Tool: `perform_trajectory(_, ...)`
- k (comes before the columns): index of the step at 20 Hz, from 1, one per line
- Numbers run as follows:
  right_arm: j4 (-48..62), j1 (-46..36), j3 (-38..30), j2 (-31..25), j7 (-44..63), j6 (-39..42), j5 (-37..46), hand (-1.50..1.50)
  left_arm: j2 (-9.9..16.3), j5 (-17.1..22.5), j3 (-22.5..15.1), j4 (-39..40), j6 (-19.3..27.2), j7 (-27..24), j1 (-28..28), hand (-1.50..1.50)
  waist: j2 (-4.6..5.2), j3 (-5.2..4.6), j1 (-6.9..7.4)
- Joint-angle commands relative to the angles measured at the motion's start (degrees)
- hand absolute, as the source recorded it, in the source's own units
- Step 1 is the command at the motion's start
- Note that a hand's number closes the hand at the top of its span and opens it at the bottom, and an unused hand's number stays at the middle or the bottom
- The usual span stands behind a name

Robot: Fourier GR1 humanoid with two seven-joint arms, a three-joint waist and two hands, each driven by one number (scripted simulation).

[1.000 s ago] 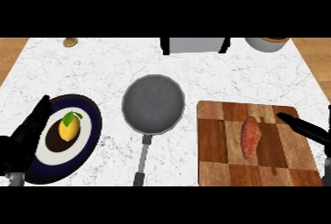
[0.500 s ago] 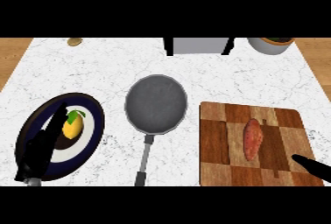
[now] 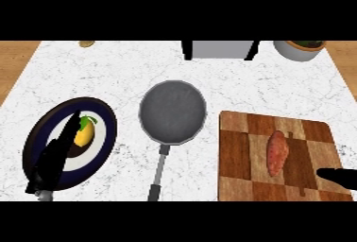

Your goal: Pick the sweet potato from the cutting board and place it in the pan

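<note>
Approach step: sweet potato (image 3: 276,152) lying on cutting board (image 3: 279,163), just beyond the right hand (image 3: 339,177), whose finger state cannot be told; left hand (image 3: 55,156) straight-fingered over plate (image 3: 42,130); next, grasp and carry to pan (image 3: 173,111).

Sweet potato (image 3: 276,152) lies on cutting board (image 3: 237,165); pan (image 3: 173,111) seemingly empty.

We see a dark-rimmed plate (image 3: 105,142) on the white marble counter (image 3: 105,75), carrying a yellow fruit (image 3: 83,135). Far behind the plate stand a grey box (image 3: 219,49) and a bowl (image 3: 301,51).
</note>
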Motion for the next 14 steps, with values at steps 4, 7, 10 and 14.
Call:
perform_trajectory(4,7.2,-15.7,2.1,-1.6,12.7,10.2,-3.1,-1.50,1.4,0.2,1.5,-3.5,-2.6,1.9,0.8,0.00,0.14,0.11,1.17)
perform_trajectory(7,11.1,-21.1,3.9,0.1,15.2,13.2,-4.7,-1.50,0.0,0.2,1.9,0.1,-3.1,-0.9,0.1,0.00,0.23,0.10,1.30)
perform_trajectory(10,13.6,-24.2,6.7,2.5,16.9,14.8,-6.1,-1.50,0.5,-0.1,2.2,-1.7,-3.5,1.8,-1.4,0.00,0.23,0.11,1.30)
perform_trajectory(14,17.9,-27.4,10.1,2.6,18.5,19.2,-6.5,-1.50,0.2,0.1,2.4,-3.8,-3.7,4.9,-2.0,0.00,0.20,0.12,1.30)
